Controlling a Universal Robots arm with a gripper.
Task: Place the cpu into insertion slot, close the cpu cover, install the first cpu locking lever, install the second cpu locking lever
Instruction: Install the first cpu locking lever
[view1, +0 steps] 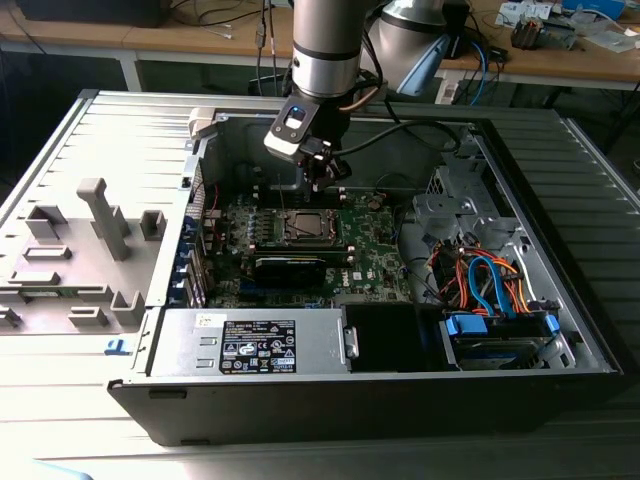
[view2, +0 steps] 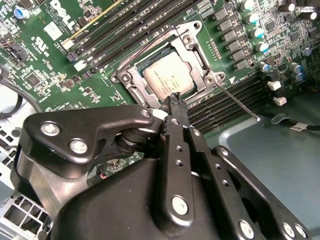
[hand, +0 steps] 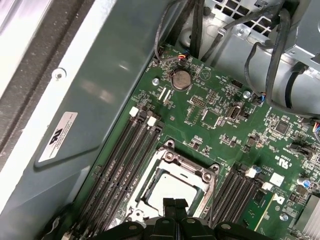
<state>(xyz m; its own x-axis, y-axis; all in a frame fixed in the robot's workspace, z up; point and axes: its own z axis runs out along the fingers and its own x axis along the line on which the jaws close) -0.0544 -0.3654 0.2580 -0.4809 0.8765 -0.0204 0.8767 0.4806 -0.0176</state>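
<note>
The gripper (view2: 175, 101) is pinched shut with nothing in it, hovering right at the edge of the cpu cover (view2: 191, 40). The cpu (view2: 167, 77) sits in the insertion slot (view2: 149, 61) under that cover, green board (view2: 50, 80) all around.

A wooden workbench (view1: 200, 47) strewn with cables (view1: 232, 22) runs behind the ribbed grey surface (view1: 600, 200).

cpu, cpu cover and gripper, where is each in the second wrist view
cpu (view2: 169, 80): second wrist view, middle of its silvery top.
cpu cover (view2: 131, 82): second wrist view, one side bar of the frame.
gripper (view2: 175, 100): second wrist view, between its fingertips.
</note>
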